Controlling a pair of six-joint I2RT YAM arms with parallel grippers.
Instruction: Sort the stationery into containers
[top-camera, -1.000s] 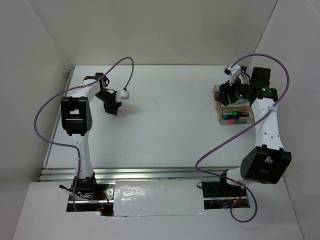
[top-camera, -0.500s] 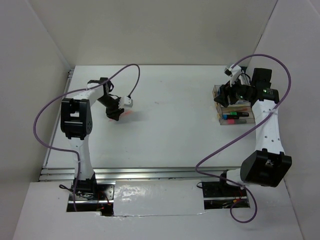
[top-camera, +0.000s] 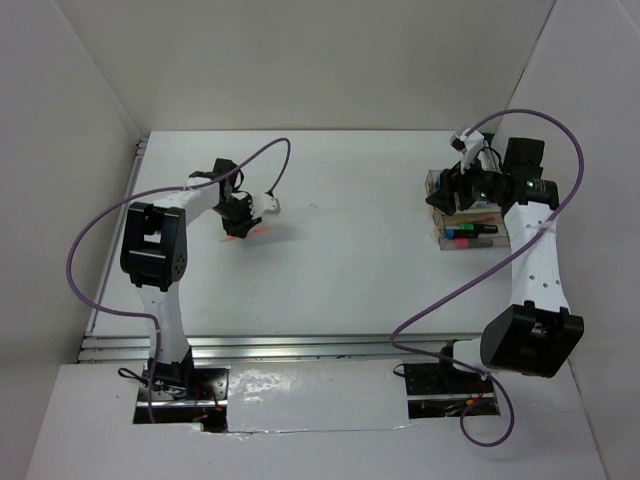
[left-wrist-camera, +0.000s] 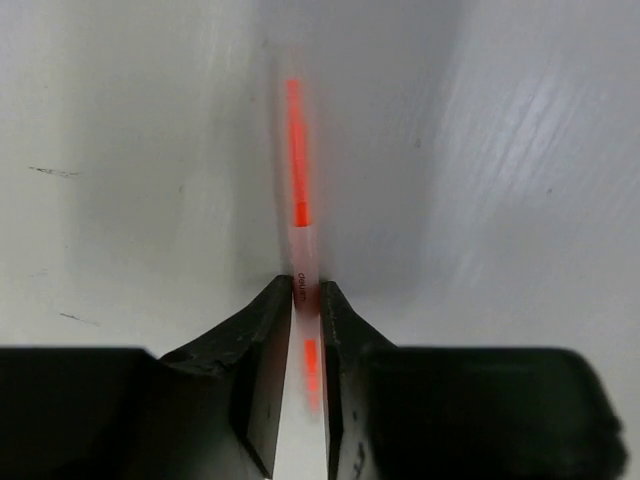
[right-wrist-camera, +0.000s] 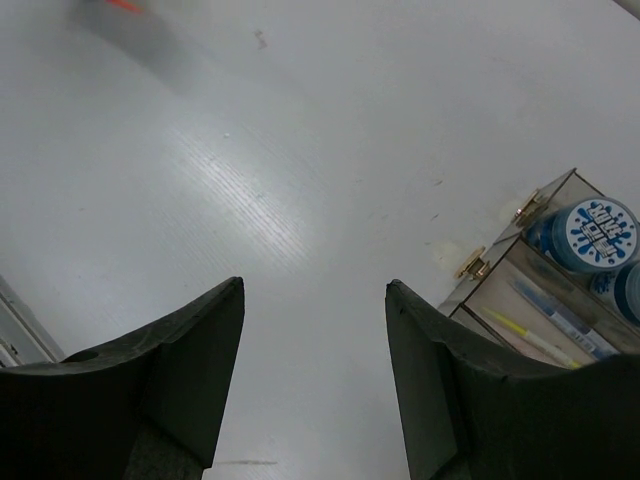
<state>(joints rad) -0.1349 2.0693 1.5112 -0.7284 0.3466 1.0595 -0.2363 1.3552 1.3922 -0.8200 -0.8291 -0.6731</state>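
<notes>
A thin orange stick (left-wrist-camera: 296, 170) with a pale middle band runs between my left gripper's (left-wrist-camera: 306, 292) jaws, which are shut on it; its tip points away from the camera. From above, the left gripper (top-camera: 236, 222) is at the table's left, with the stick's orange end (top-camera: 252, 232) showing beside it. My right gripper (right-wrist-camera: 315, 290) is open and empty, hovering by the clear organiser tray (right-wrist-camera: 500, 247). The tray (top-camera: 438, 212) holds blue-white tubs, a yellow stick (right-wrist-camera: 530, 337) and highlighters (top-camera: 470, 236).
White walls close in the table on the left, back and right. A metal rail (top-camera: 300, 346) runs along the near edge. Purple cables (top-camera: 270, 165) loop over both arms.
My left gripper has swung right and turned toward the orange stick, and now has it between its jaws. The right arm has barely moved.
</notes>
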